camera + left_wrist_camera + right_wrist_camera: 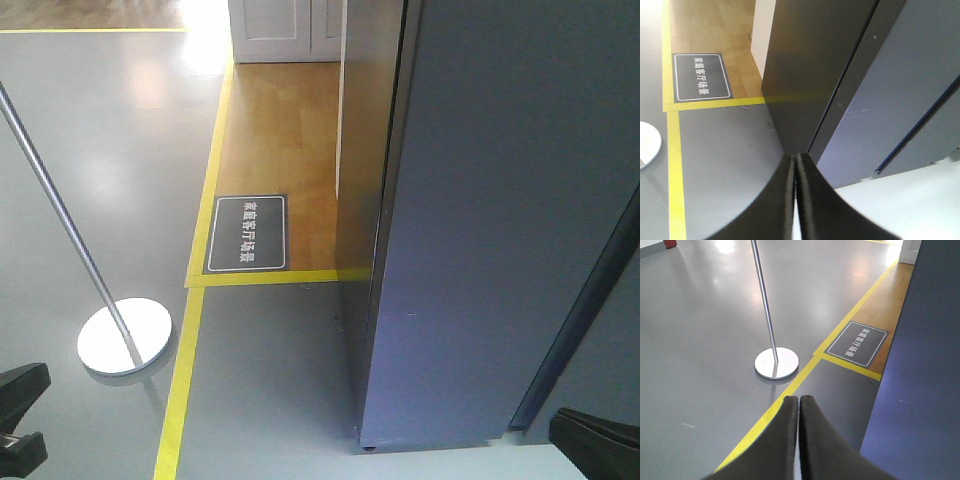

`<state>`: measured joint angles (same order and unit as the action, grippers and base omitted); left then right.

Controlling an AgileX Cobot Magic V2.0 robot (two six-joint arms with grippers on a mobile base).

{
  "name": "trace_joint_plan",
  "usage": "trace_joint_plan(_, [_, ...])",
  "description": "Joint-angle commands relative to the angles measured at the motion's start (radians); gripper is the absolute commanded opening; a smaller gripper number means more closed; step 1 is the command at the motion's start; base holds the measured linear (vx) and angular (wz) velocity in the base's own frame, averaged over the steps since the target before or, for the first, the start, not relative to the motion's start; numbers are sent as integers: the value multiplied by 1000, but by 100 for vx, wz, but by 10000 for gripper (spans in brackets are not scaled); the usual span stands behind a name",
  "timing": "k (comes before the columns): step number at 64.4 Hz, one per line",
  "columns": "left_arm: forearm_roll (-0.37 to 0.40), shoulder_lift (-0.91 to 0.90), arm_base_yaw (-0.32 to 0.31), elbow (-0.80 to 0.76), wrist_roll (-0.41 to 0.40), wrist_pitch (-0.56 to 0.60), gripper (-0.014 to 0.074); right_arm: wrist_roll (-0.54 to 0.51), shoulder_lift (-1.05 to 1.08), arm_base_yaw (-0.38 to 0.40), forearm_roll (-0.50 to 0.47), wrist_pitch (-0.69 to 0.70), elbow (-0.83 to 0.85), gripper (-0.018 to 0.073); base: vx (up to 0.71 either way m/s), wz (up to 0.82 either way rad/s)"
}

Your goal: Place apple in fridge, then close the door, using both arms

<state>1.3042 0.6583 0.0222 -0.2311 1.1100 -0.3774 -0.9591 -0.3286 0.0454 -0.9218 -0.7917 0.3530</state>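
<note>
Front-facing view fills its right half with the fridge, dark grey-blue, the door looking flush against the body, no white interior showing anywhere. Left wrist view: left gripper clenched, pads pressed together, holding nothing, aimed at the seam low on the door. Right wrist view: right gripper equally pinched shut and empty, facing the metal pole and yellow floor tape at frame centre. No apple visible in any view, so presumably already inside. Looks basically finished, or not begun; can't confirm which.
</note>
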Motion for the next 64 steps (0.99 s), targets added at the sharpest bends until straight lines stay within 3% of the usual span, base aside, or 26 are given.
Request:
trace_joint_plan(1, [24,-2,-5,-28,1,18,-6,-8,-7,2,-38,37,27,-6,0,0])
trace_joint_plan(15, [26,-2,-5,-28,-32,24,-6,-8,-7,2,-38,37,27,-6,0,0])
trace_joint_plan(22, [-12,-9,-5,-28,-117,30,-6,-8,-7,2,-38,37,27,-6,0,0])
trace_joint_plan(27, [-131,-29,-5,-28,-266,43,-6,-8,-7,2,-38,37,27,-6,0,0])
trace_joint_plan(36, [-460,-97,-5,-28,-687,72,-6,-8,-7,2,-38,37,27,-6,0,0])
trace_joint_plan(45, [-726,-195,-5,-28,-974,111,-6,-8,-7,2,-38,37,27,-6,0,0])
trace_joint_plan(49, [-825,-242,-5,-28,-1028,121,-6,-8,-7,2,-38,37,27,-6,0,0])
trace_joint_plan(55, [-941,-310,-5,-20,-1046,127,-6,-8,-7,2,-38,37,27,-6,0,0])
trace_joint_plan(64, [-986,-443,-5,52,-1046,194,-6,-8,-7,2,-38,37,27,-6,0,0])
